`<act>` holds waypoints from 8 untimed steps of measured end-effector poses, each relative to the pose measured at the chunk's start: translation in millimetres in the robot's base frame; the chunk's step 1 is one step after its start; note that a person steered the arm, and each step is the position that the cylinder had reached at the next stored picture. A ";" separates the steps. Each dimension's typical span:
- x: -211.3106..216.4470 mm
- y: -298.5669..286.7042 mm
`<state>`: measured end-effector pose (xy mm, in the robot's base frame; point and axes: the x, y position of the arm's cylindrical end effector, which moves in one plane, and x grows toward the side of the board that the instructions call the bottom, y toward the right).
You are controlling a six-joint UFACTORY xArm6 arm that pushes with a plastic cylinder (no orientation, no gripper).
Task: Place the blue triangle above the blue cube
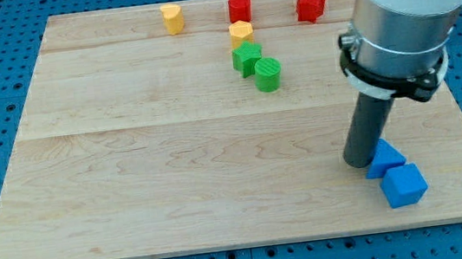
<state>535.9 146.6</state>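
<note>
Blue is sitting at the near right of the wooden bench (pixel 175 171): the blue triangle (pixel 384 159) is touching the blue cube (pixel 405 185), lying just far-left of it. My tip (pixel 362 162) is standing on the bench, pressing against the triangle's left side. No claw is showing, so its state cannot be told. Far off, a yellow block (pixel 171 18), a red block (pixel 240 8) and a red star-like block (pixel 310 4) are lining the far edge; another yellow block (pixel 241 31), a green block (pixel 246 59) and a green cylinder (pixel 267 74) are clustering below them.
</note>
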 end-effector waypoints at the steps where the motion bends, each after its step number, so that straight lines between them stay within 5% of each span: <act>1: 0.0 18.6; 4: -41.3 37.1; 5: -21.3 94.2; 6: 68.7 117.3; 8: 40.2 97.9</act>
<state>576.0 244.5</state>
